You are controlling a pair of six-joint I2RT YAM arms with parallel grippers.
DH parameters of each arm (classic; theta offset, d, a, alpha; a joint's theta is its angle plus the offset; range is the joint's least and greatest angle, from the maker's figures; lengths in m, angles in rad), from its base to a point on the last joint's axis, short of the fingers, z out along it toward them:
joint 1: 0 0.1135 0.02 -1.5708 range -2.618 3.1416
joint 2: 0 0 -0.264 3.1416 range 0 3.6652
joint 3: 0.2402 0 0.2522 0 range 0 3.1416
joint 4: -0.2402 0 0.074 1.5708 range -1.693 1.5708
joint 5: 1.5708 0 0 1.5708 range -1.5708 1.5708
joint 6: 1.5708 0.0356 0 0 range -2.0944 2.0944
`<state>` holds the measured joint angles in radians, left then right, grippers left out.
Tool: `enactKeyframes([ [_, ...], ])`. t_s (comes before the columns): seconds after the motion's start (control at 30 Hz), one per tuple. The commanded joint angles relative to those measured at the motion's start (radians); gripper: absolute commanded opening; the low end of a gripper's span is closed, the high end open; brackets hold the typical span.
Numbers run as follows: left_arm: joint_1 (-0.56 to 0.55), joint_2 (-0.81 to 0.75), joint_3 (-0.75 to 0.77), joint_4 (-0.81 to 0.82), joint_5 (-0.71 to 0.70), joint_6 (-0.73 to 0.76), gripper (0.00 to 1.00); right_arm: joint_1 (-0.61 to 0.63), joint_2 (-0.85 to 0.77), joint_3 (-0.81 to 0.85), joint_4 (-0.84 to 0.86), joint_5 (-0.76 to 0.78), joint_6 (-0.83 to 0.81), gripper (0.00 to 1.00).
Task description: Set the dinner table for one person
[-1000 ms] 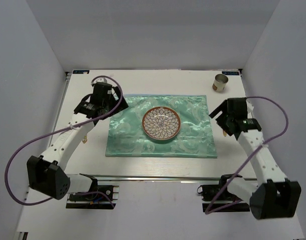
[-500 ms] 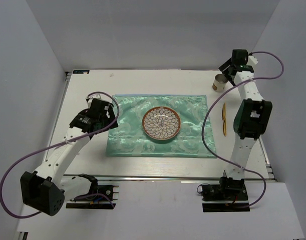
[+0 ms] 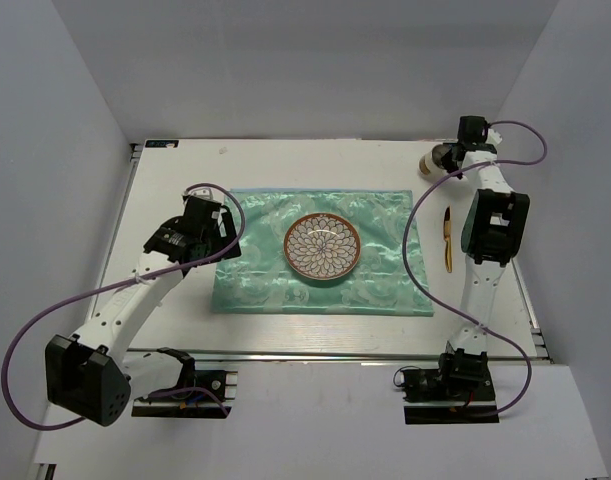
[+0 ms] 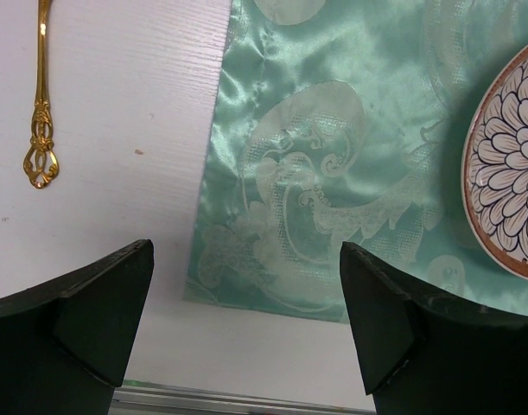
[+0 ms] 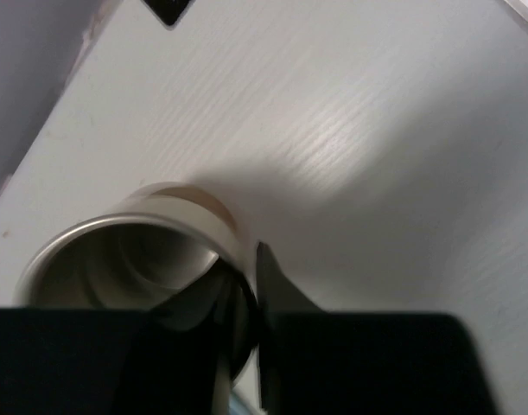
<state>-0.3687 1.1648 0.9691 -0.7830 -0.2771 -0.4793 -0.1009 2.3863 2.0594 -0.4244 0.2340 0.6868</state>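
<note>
White wood-grain bench (image 3: 175, 170) carries everything. A glossy green satin cloth (image 3: 255, 270) lies at its centre, with a round floral plate (image 3: 323, 246) on it. Left gripper (image 4: 246, 259): jaws wide apart over the cloth's edge, ornate gold utensil handle (image 4: 41, 130) beside it. Right gripper (image 5: 244, 272): jaws straddle the wall of a cylindrical brushed-metal cup (image 5: 125, 259) at the far-right corner. They're clamped.

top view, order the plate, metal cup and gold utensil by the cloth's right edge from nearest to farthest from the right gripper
1. metal cup, far right corner, right at the right gripper
2. gold utensil, just right of the green cloth
3. plate, middle of the cloth
</note>
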Motion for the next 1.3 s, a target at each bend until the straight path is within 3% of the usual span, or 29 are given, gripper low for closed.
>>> enactKeyframes([
  [0.0,-0.004,-0.037,-0.006,0.028,0.022,0.019,0.98,0.001,0.002,0.048,0.046,-0.006,-0.003,0.0],
  [0.27,-0.004,-0.039,0.0,0.01,-0.005,0.005,0.98,0.039,-0.218,-0.088,0.085,0.015,-0.036,0.0],
  [0.4,0.005,-0.04,0.026,-0.068,-0.175,-0.08,0.98,0.093,-0.357,-0.119,0.023,-0.021,-0.131,0.0],
  [0.53,0.005,-0.05,0.023,-0.068,-0.179,-0.088,0.98,0.177,-0.352,-0.042,-0.219,-0.033,-0.211,0.0],
  [0.7,0.005,-0.053,0.023,-0.07,-0.177,-0.088,0.98,0.231,-0.392,-0.125,-0.292,-0.047,-0.24,0.0],
  [0.97,0.005,-0.048,0.016,-0.068,-0.166,-0.087,0.98,0.29,-0.524,-0.35,-0.234,0.01,-0.239,0.0],
  [1.27,0.005,-0.042,0.011,-0.059,-0.148,-0.076,0.98,0.302,-0.486,-0.384,-0.223,0.036,-0.262,0.0],
])
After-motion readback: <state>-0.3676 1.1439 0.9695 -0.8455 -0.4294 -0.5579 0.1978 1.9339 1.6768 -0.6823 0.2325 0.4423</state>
